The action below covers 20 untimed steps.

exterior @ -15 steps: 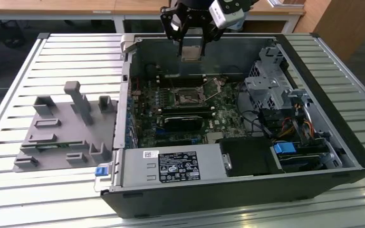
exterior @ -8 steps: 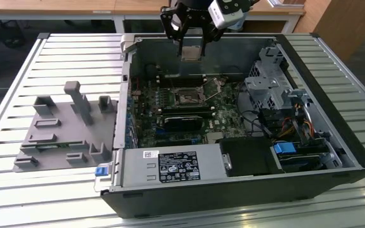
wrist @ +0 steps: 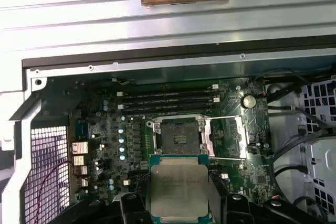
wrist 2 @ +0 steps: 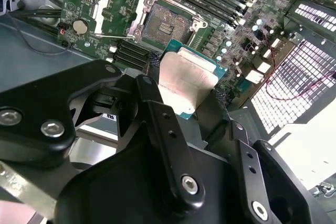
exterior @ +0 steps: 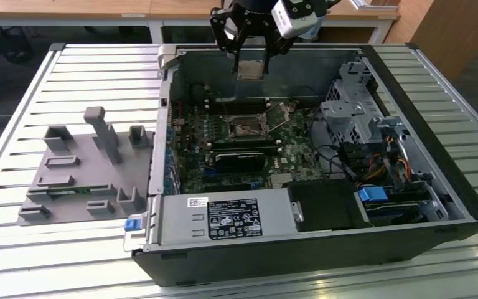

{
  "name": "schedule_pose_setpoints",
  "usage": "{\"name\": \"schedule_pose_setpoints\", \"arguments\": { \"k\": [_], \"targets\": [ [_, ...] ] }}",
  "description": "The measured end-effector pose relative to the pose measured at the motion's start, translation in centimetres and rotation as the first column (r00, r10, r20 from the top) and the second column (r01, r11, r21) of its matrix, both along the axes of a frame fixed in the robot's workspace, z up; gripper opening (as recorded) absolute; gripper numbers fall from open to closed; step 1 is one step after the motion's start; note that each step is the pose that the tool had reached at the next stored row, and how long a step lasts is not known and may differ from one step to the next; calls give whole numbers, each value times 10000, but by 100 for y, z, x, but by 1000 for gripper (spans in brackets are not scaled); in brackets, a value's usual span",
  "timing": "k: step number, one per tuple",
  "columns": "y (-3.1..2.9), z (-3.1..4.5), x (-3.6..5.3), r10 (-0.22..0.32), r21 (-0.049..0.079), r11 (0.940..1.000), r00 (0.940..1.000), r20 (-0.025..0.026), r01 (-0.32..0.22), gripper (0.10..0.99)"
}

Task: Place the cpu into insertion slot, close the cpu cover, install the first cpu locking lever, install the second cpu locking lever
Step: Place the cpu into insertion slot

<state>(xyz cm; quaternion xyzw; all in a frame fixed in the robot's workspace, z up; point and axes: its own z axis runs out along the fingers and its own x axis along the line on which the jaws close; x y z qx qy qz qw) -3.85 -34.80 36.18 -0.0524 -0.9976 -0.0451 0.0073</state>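
Observation:
My gripper (exterior: 251, 62) hangs over the back wall of the open computer case, shut on the cpu (exterior: 250, 70), a flat silver-grey square with a pale edge. In both wrist views the cpu (wrist 2: 186, 80) (wrist: 178, 190) sits between black fingers (wrist 2: 152, 95), held in the air short of the board. The insertion slot (wrist: 178, 137) (wrist 2: 168, 24) (exterior: 243, 129) lies uncovered on the green board, dark centre showing. The cpu cover (wrist: 228, 137) (wrist 2: 118, 11) is swung open and lies beside the slot, with thin wire levers along its edges.
Long black memory sticks (wrist: 168, 100) run beside the slot. A grey power supply (exterior: 222, 218) fills the case's near side, and a perforated drive cage (exterior: 351, 118) with cables stands at the exterior view's right. A grey parts fixture (exterior: 81, 168) lies on the slatted table (exterior: 23, 261).

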Motion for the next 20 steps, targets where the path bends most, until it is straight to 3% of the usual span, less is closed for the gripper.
{"name": "schedule_pose_setpoints", "arguments": {
  "k": [20],
  "targets": [
    [0, 0, 0, -688, 1, 9976, 9976, 0, 688, 529]
  ]
}}
